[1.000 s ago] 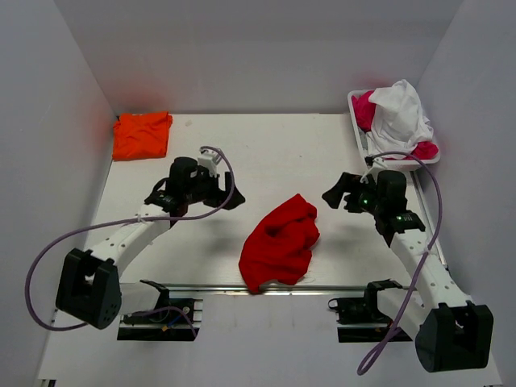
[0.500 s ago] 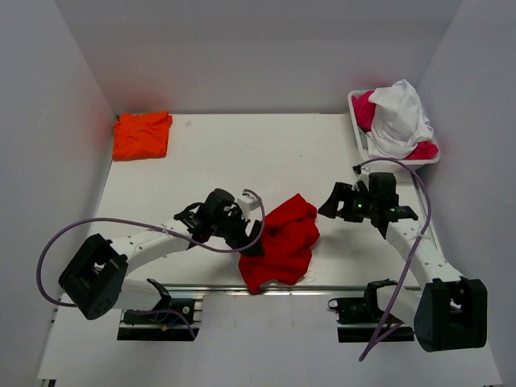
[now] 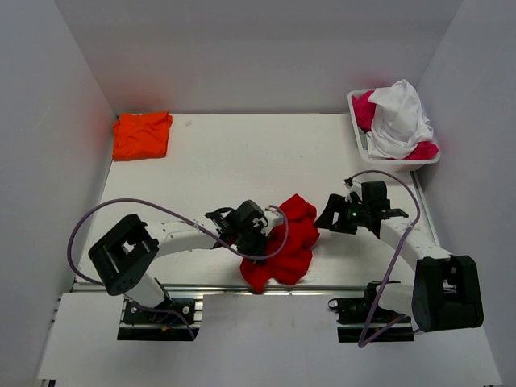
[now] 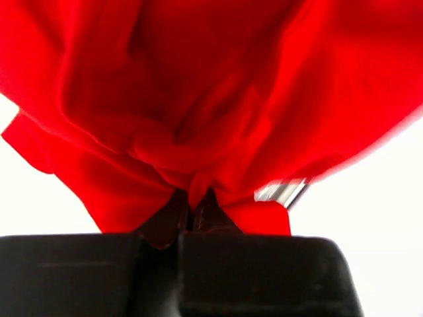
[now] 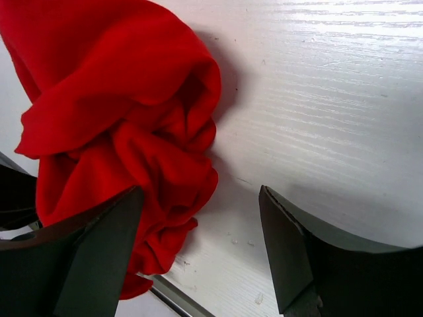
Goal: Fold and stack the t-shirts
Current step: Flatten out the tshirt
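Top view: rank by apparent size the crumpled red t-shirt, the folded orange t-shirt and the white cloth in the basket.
1. Largest by a clear margin: crumpled bright red t-shirt.
2. The bunched white cloth.
3. The folded orange t-shirt.

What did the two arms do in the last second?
The left gripper swung across to the red t-shirt and shut on its left edge, bunching it. The right gripper, open, edged closer to the shirt's right side. The orange t-shirt and the basket of clothes stayed put.
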